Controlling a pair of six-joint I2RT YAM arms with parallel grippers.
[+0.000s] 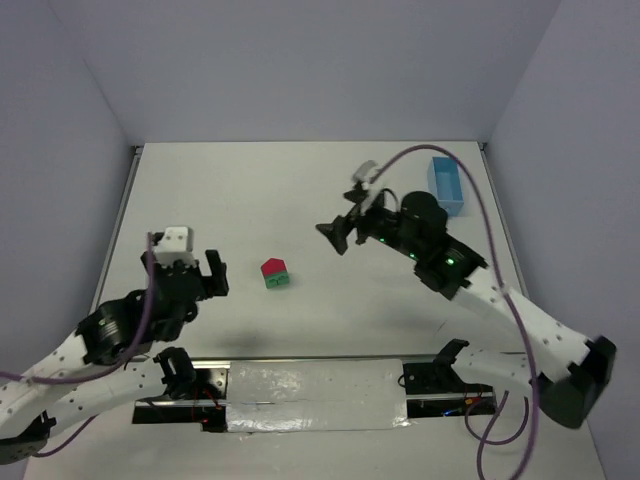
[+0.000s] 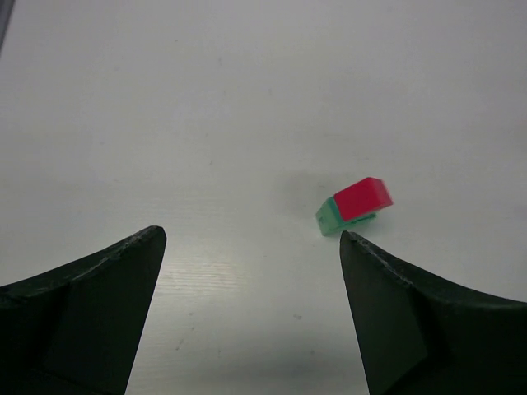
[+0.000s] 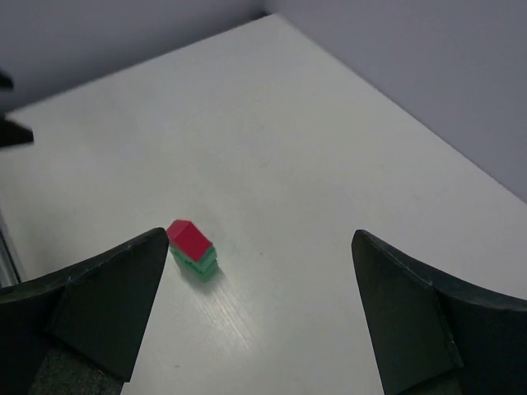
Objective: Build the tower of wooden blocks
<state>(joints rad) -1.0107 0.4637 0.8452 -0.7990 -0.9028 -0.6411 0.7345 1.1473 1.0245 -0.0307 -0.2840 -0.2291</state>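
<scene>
Tower (image 1: 276, 273): green blocks (image 3: 198, 262), red roof (image 3: 189, 237) on top, mid-bench (image 1: 250, 190), between pincers.
Left pincer (image 2: 251, 239): wide, empty, near tower.
Right pincer (image 3: 259, 239): wide, empty, well apart.
Risk: stack small, likely light; brush from either pincer would probably topple it. Sloped roof may slide off under nudge.

Left end effector (image 2: 253, 236) spread wide, right end effector (image 3: 259, 236) likewise

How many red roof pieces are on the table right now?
1. The red roof piece sits on top of the green blocks near the middle of the table. No other red piece shows, though the arms could hide one.
</scene>
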